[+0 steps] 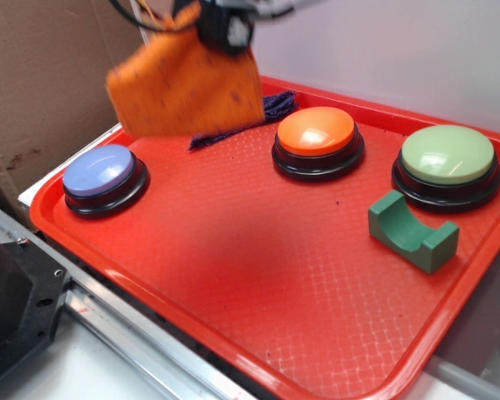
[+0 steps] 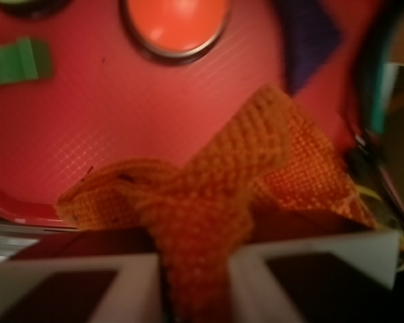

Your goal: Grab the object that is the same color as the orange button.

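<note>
- Red tray [image 1: 258, 308] on a metal-edged bench; cardboard at back left, pale wall at back right.
- Lavender button [image 1: 100, 171] at left edge of tray.
- Orange cloth [image 1: 187, 87] hangs clear of the tray, bunched between the closed jaws of the gripper [image 2: 195, 269]; purple cloth [image 1: 271, 108] lies beneath.
- Orange button [image 1: 317, 133] mid-tray, then green button [image 1: 447, 156] and green block [image 1: 412, 232].
- Grab looks done; next move just needs a firm hold.

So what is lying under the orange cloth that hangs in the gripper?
Under the lifted orange cloth, held by the gripper, lie the red tray and a dark purple cloth. The orange cloth covers most of the purple one, so its full shape cannot be seen.
</note>
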You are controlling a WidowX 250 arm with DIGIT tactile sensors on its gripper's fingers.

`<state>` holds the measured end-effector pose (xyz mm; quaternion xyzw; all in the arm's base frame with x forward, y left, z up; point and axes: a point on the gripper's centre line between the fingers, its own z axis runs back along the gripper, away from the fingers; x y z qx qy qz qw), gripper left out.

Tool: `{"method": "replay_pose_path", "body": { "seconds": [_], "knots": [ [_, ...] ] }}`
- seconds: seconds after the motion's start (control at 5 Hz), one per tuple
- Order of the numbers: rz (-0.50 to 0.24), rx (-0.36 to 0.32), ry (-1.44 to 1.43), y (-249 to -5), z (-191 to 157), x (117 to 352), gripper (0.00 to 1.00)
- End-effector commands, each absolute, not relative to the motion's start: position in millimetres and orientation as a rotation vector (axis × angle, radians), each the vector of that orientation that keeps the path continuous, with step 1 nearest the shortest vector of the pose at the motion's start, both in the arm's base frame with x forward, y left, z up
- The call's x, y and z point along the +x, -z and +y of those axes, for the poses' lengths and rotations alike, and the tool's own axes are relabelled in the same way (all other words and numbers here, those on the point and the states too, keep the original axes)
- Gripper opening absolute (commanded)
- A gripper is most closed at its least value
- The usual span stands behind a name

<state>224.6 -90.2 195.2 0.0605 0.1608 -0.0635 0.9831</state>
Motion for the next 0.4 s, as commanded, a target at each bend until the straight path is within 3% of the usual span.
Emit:
{"method": "replay_pose_path", "body": {
  "seconds": [0.0, 0.2],
  "knots": [
    [0.156, 0.129, 0.109, -216.7, -84.2, 204.1, 0.00],
    [0.240, 0.122, 0.109, -208.3, -81.2, 207.5, 0.00]
  ]
}}
